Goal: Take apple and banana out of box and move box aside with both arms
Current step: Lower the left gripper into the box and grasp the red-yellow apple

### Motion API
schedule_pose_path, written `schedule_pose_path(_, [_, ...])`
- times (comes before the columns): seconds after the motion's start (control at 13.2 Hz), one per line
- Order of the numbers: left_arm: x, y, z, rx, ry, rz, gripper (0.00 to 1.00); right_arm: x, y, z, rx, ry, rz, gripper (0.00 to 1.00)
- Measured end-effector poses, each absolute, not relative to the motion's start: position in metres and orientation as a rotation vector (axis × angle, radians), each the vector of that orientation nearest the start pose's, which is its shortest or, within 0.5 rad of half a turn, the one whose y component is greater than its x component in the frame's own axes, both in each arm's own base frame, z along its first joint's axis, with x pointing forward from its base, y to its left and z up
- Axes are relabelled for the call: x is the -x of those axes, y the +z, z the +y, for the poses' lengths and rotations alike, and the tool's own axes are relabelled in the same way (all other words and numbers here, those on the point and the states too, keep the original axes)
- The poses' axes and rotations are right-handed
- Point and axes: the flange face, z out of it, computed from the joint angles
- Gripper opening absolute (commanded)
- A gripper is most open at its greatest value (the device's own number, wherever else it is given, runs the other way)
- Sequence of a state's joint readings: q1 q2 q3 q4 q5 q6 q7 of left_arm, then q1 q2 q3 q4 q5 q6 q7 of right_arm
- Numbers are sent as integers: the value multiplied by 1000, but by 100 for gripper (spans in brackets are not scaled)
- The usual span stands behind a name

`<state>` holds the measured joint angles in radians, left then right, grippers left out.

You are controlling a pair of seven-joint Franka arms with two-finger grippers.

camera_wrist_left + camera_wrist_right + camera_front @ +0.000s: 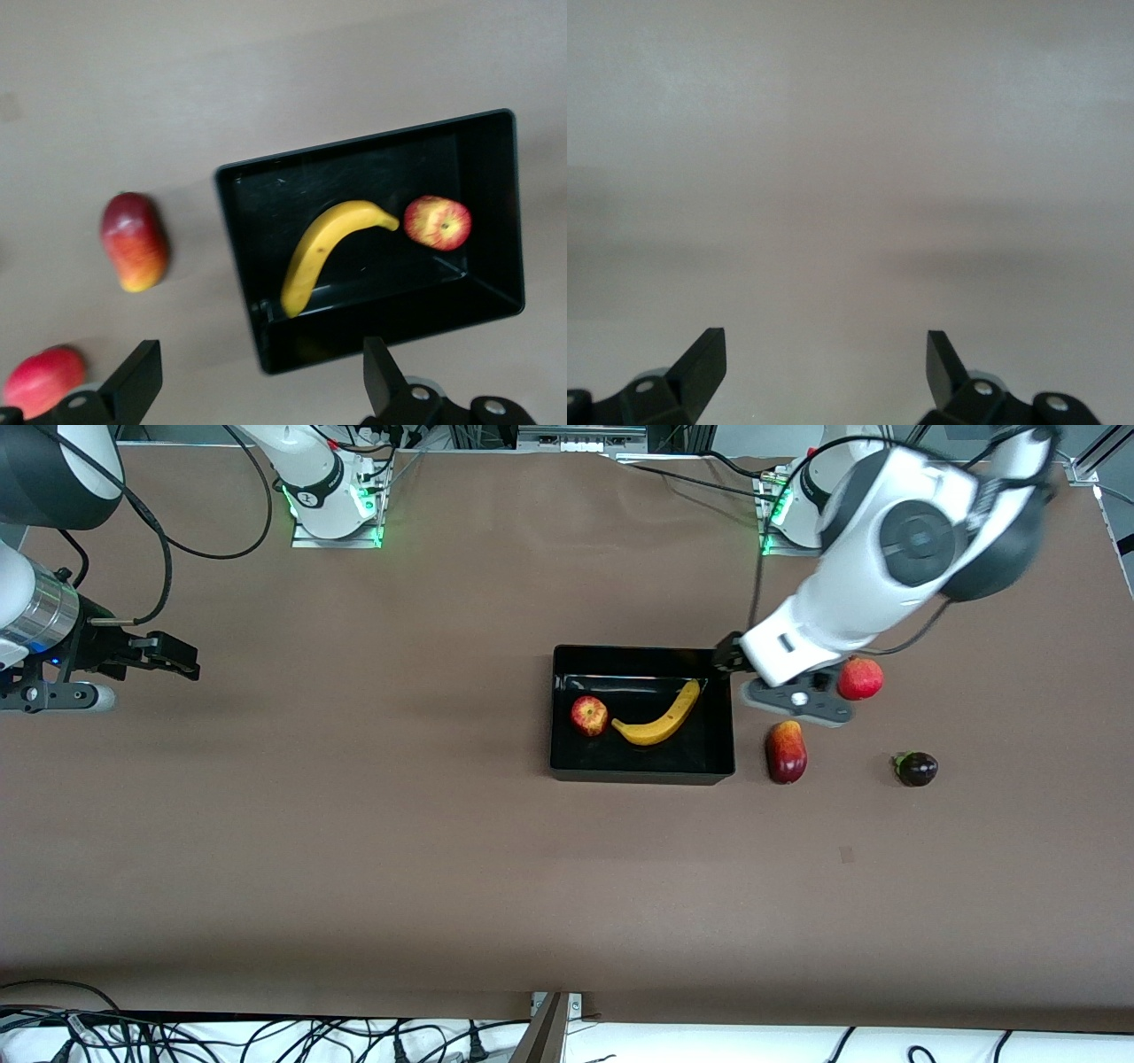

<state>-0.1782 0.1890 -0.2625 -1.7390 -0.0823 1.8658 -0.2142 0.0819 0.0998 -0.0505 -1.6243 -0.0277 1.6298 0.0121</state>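
The black box (638, 773) sits mid-table with a yellow banana (660, 717) and a small red-and-yellow apple (589, 715) lying in it. My left gripper (728, 660) hangs over the box's corner at the left arm's end, open and empty. In the left wrist view the left gripper (257, 381) is open above the box wall (399, 328), with the banana (323, 252) and apple (438, 222) inside. My right gripper (173, 657) is open and empty over bare table at the right arm's end; the right wrist view (824, 367) shows only tabletop.
Three fruits lie on the table beside the box toward the left arm's end: a long red-and-yellow fruit (786, 751), a round red one (860, 678) partly under the left arm, and a dark purple one (916, 769). Cables run along the table's edges.
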Motion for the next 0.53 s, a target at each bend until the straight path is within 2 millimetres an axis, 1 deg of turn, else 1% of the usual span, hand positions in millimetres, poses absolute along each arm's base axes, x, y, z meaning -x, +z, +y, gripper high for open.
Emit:
schedule_pose_path(0.15, [-546,452,-277,3229,147,296,100,-583,547,17,3173,149,-35,100])
schedule_pose_path(0.23, [-540,443,-294,3239,125,258,100,-583,547,17,3173,149,-35,100])
schedule_pose_path(0.38, [-524,412,-337,3269,71,231,100,-583,547,17,3173,149,-35,100])
schedule_pose_path(0.45, [-516,392,-353,3285,46,241,100,-583,547,17,3173,149,-35,100])
schedule_pose_path(0.53, [-511,374,-364,3296,33,257,100,-583,547,17,3173,149,-35,100])
